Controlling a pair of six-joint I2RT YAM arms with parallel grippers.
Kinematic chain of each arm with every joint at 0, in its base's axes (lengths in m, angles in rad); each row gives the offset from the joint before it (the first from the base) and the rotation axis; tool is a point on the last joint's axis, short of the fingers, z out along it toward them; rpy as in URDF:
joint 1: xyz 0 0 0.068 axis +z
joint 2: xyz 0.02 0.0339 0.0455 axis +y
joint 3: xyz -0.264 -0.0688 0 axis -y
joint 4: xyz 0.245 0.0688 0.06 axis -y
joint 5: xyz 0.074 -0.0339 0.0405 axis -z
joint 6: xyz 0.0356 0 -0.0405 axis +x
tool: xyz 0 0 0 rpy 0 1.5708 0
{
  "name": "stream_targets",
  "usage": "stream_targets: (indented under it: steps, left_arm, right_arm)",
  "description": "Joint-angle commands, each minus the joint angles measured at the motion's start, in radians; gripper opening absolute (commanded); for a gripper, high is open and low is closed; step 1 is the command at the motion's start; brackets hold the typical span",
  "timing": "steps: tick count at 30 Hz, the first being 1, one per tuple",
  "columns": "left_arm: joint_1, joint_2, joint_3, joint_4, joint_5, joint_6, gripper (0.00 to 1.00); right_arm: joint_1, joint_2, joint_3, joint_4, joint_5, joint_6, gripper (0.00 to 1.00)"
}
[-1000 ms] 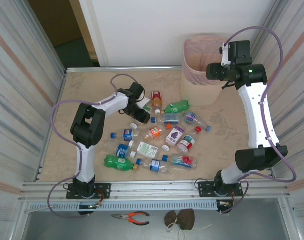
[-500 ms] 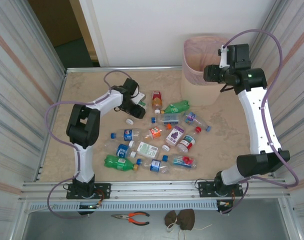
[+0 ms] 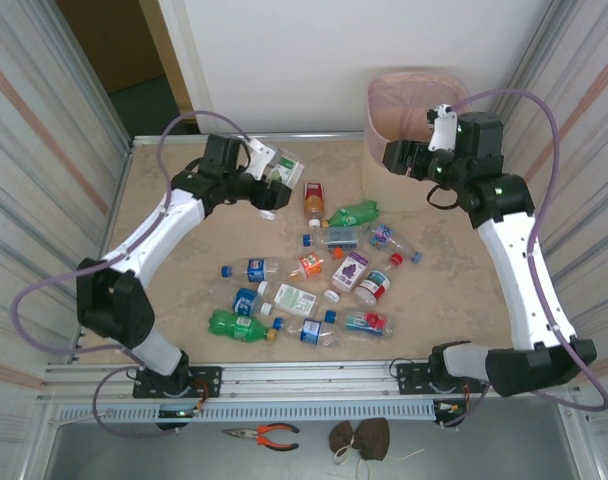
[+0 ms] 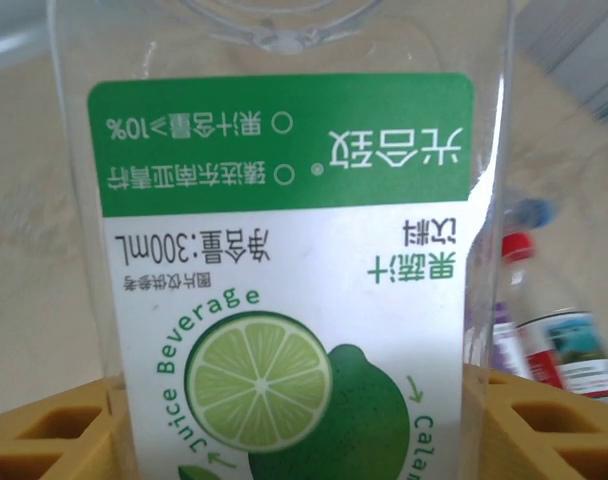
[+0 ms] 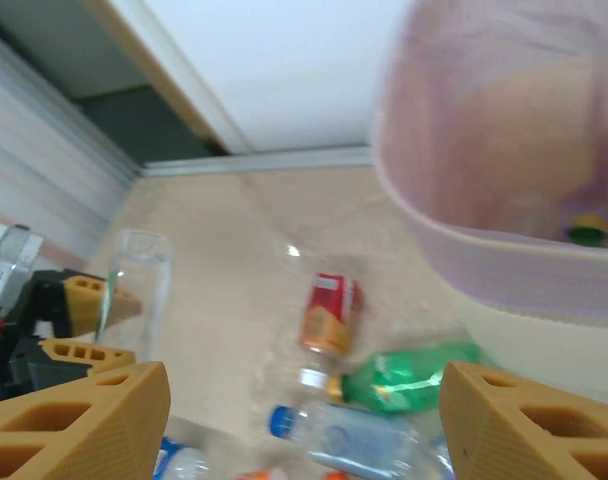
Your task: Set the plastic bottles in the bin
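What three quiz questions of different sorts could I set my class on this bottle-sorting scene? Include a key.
1. True or false: the left gripper holds a lime-label bottle.
2. Pick one. The right gripper is: A) shut on a bottle, B) open and empty, C) shut and empty.
3. Fill in: the bin is lined with a ___ bag.
Key: 1 true; 2 B; 3 pink.
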Motion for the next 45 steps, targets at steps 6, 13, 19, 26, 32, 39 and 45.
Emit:
stream_targets:
  steps: [6, 13, 19, 26, 32, 39, 45]
  left_arm:
    - [0.002, -0.209, -0.065, 0.300, 0.341, -0.120, 0.61]
    - [-0.004, -0.297, -0.088, 0.523, 0.566, -0.248, 0.59]
    - [-0.061, -0.320, -0.057, 0.573, 0.685, -0.254, 0.58]
    - [-0.133, -0.313, -0.018, 0.562, 0.760, -0.225, 0.57]
    - [-0.160, -0.316, -0.002, 0.575, 0.769, -0.224, 0.58]
    - [-0.170, -0.314, 0.004, 0.583, 0.758, -0.225, 0.58]
    - [-0.170, -0.321, -0.006, 0.583, 0.739, -0.221, 0.58]
  right_arm:
    - [0.068, -0.137, -0.124, 0.427, -0.255, 0.083, 0.72]
    - [0.203, -0.180, -0.174, 0.594, -0.312, 0.004, 0.74]
    - [0.302, -0.161, -0.163, 0.685, -0.417, -0.035, 0.82]
    - [0.404, -0.102, -0.102, 0.721, -0.452, -0.033, 0.89]
    - [0.442, -0.088, -0.099, 0.731, -0.484, -0.046, 0.88]
    - [0.465, -0.089, -0.097, 0.726, -0.488, -0.066, 0.73]
    - [0.469, -0.094, -0.095, 0.720, -0.471, -0.067, 0.61]
